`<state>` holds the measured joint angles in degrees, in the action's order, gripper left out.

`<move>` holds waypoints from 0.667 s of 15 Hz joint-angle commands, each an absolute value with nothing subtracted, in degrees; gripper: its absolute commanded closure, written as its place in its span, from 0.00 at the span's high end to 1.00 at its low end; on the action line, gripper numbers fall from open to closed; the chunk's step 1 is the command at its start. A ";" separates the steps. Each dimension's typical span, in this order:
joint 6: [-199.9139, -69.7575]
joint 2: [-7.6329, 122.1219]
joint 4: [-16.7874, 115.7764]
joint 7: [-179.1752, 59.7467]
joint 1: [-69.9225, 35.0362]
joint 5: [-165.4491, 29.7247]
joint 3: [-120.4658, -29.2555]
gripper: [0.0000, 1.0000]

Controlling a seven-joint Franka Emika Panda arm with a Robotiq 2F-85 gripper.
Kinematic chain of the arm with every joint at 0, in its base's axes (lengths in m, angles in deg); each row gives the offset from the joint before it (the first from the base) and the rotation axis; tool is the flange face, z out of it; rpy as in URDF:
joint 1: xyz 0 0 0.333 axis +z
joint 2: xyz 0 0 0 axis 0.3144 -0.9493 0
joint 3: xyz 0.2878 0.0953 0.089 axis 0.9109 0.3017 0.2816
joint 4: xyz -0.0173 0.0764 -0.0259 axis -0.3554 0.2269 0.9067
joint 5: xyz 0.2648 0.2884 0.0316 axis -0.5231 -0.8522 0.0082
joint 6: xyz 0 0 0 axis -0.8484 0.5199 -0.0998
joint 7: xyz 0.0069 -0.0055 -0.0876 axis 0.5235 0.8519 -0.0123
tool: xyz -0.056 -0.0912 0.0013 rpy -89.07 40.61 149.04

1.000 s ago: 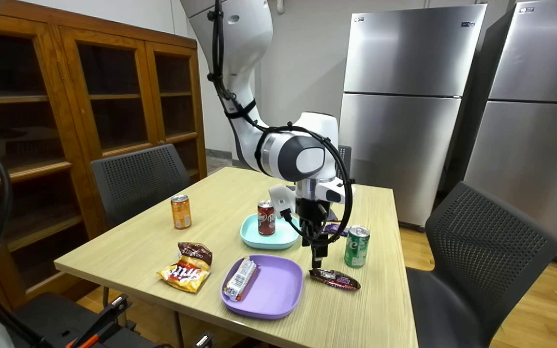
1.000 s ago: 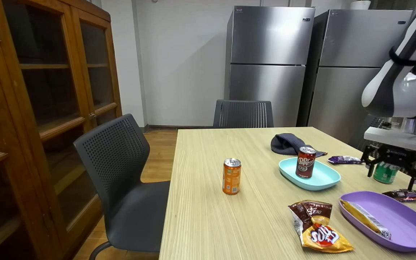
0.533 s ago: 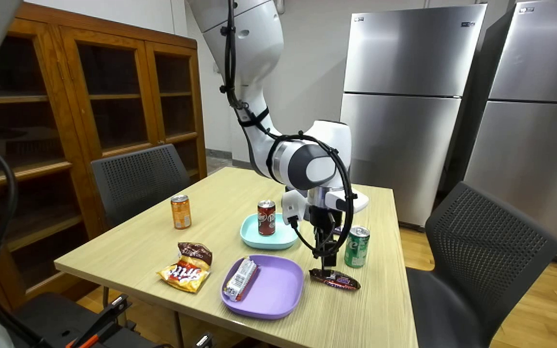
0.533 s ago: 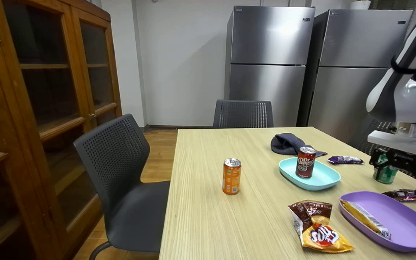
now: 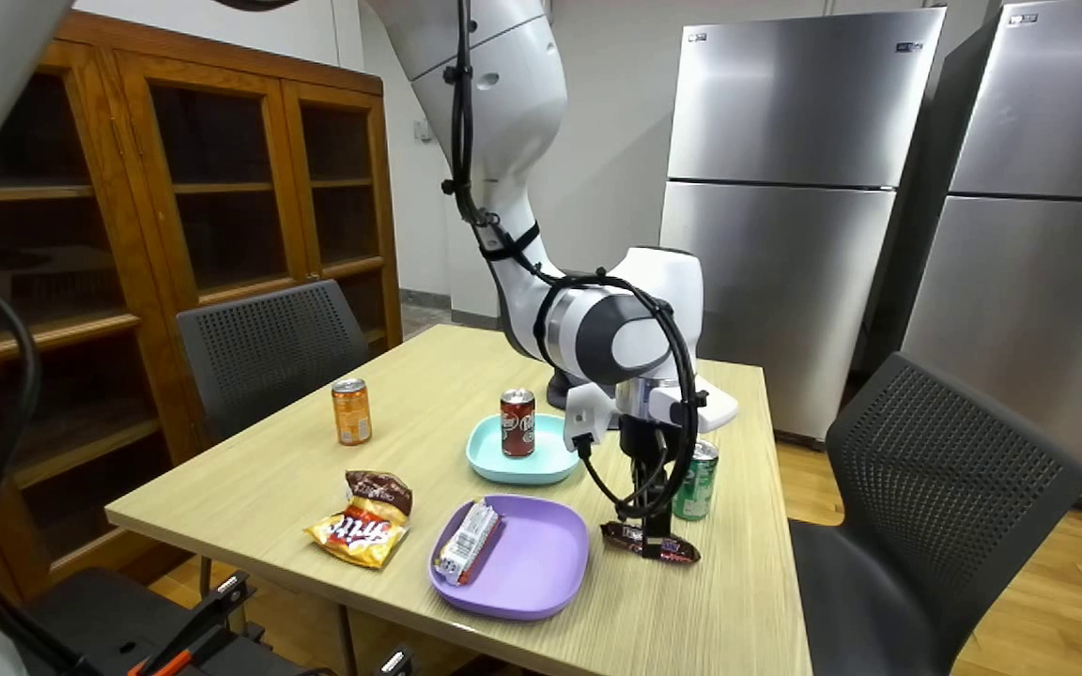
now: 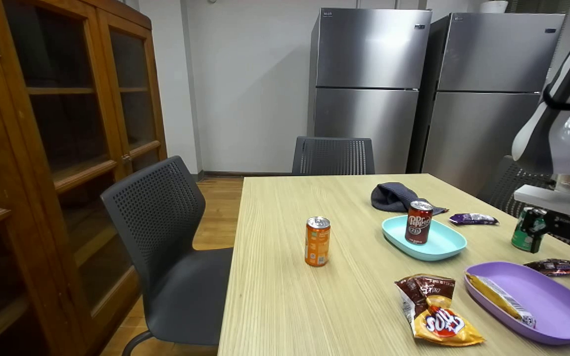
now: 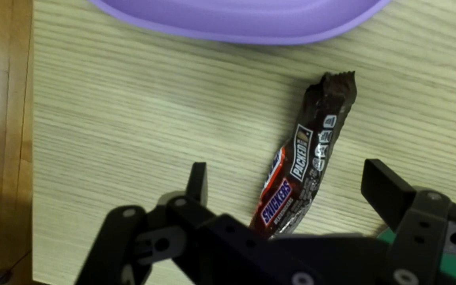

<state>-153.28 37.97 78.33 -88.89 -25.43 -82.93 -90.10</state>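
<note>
Both exterior views share the rectangular pale-wood table [image 6: 275,291], facing across it toward tall silver-metal refrigerators [image 5: 785,253]; the close wrist view faces down onto it.

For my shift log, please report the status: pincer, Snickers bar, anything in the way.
Pincer open, straddling Snickers bar. Bar on table, not gripped. Possible obstacle: green can close beside pincer, contact unclear.

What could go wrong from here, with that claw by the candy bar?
The open black two-fingered gripper might topple the upright green cylindrical metal can: one finger overlaps it in the wrist view.
The long, brown, glossy-wrapped Snickers bar lies slanted between the fingers, so closing could twist it.
Pushed lengthwise, it could bump the shallow purple tray beyond its end.
</note>
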 commanded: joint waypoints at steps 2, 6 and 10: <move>-152.96 36.94 77.19 -90.52 -25.69 -83.55 -90.47 1.00; -153.01 36.76 77.28 -90.94 -25.73 -83.41 -90.65 0.74; -153.25 36.89 77.44 -91.05 -25.67 -83.31 -90.88 0.42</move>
<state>-153.30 37.18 78.23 -89.99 -25.49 -82.93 -90.72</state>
